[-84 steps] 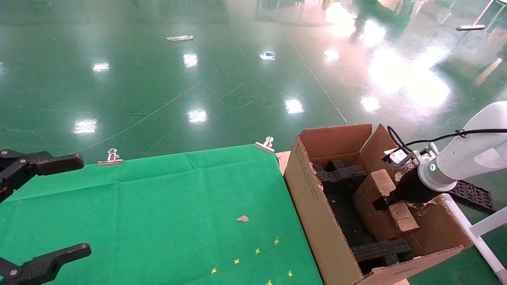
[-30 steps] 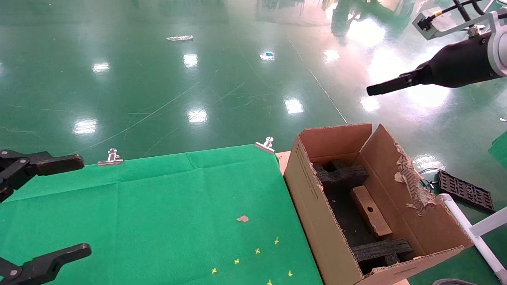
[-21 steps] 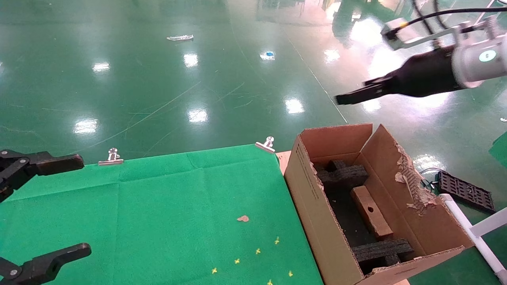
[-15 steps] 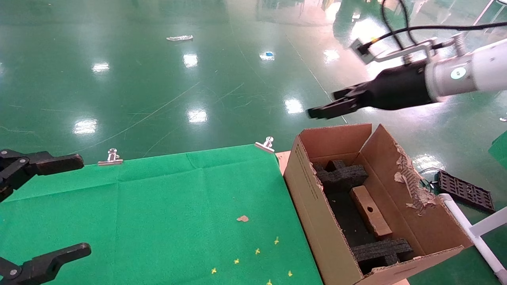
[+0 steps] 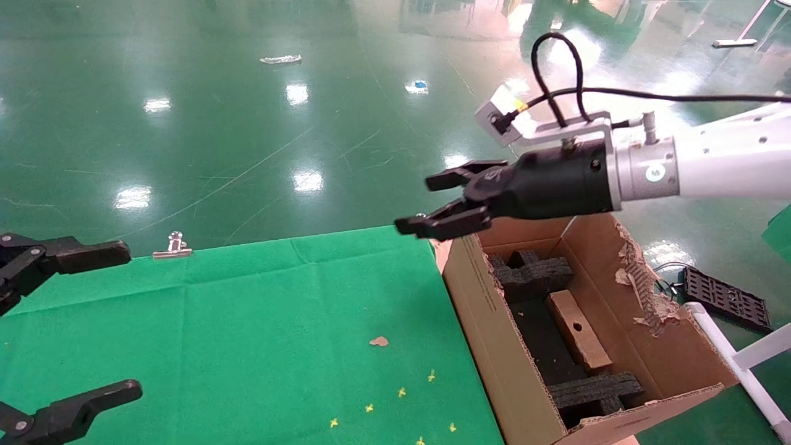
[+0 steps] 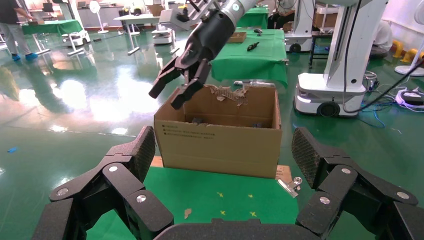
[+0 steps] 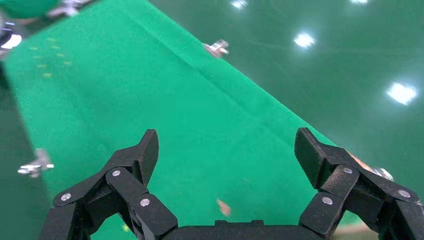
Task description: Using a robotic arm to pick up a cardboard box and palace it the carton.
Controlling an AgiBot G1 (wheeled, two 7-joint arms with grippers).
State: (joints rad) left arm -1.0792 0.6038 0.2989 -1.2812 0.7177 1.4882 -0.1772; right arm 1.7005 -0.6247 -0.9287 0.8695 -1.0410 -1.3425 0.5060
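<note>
The cardboard box (image 5: 578,330) lies flat on the dark floor inside the carton (image 5: 494,321), its long axis running along the carton's length, from the far foam block (image 5: 531,272) toward the near foam block (image 5: 596,392), with the small round hole on its upper face. It sits below and behind the right gripper (image 5: 435,204), toward the arm's wrist side, and nothing grips it. The robotic arm (image 5: 729,161) reaches in from the right, stretched nearly level above the carton's far end, and its right gripper hangs in the air past the carton's far left corner, over the far edge of the green cloth (image 5: 247,334). The claw is released: its two fingers stand spread apart, one above the other in the head view, with nothing between them and touching nothing. The right wrist view shows the same wide gap between the fingers (image 7: 135,160), with only the green cloth (image 7: 165,115) and a metal clip (image 7: 217,48) well beyond them. From the left wrist view the right gripper (image 6: 175,90) hangs just above the carton's (image 6: 220,145) top edge, apart from it. The left gripper (image 5: 93,321) is parked over the left side of the cloth, well away from the carton, its fingers (image 6: 125,160) also spread wide and empty.
</note>
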